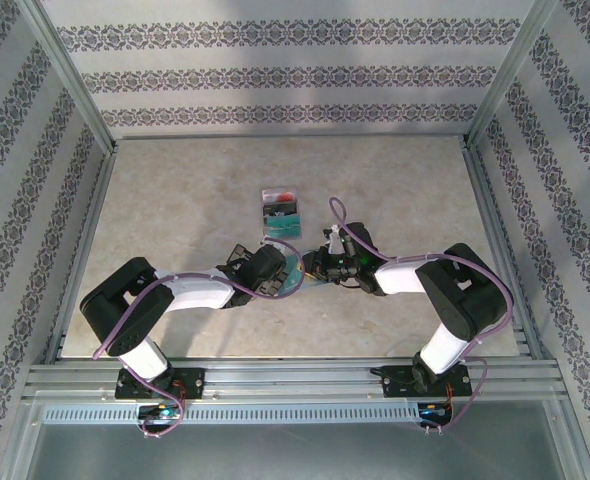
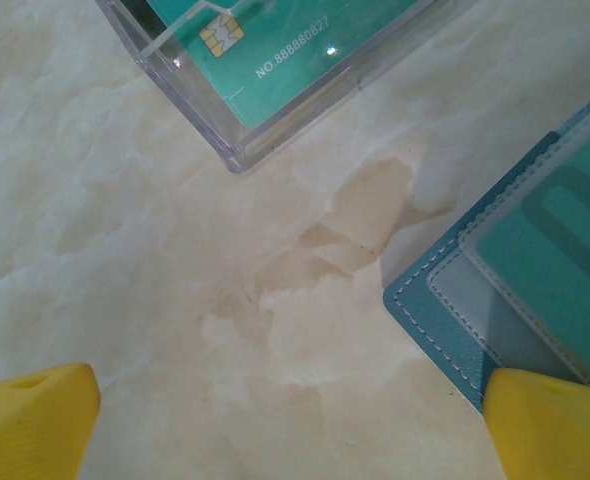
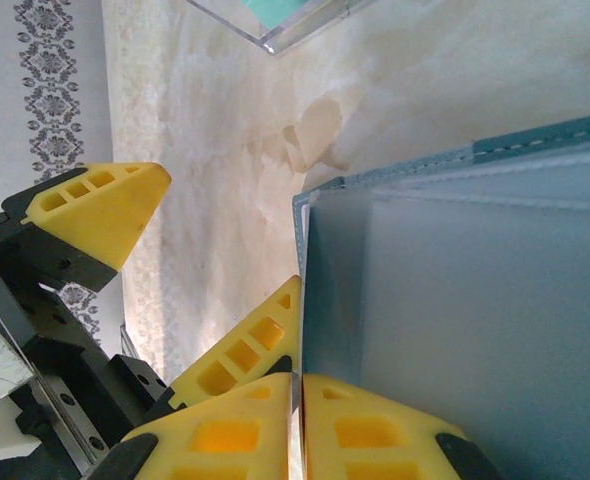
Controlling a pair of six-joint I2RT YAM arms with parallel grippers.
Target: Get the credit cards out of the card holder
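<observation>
The slate-blue card holder point(image 2: 437, 305) lies at the right of the left wrist view, and a teal-green credit card point(image 2: 565, 240) sits under its clear pocket. My left gripper point(image 2: 290, 430) is open over bare table, its right fingertip point(image 2: 555, 425) at the holder's near corner. In the right wrist view my right gripper point(image 3: 300, 400) is shut on the thin edge of a raised panel of the card holder point(image 3: 455, 300). From above, the card holder point(image 1: 292, 268) shows between the left gripper point(image 1: 275, 272) and the right gripper point(image 1: 313, 266).
A clear plastic box point(image 1: 280, 210) stands just beyond the grippers, with a teal chip card point(image 2: 275, 60) and other cards in it. Its corner point(image 3: 275, 30) is close to the holder. The beige table point(image 1: 175, 200) has metal rails and patterned walls around it.
</observation>
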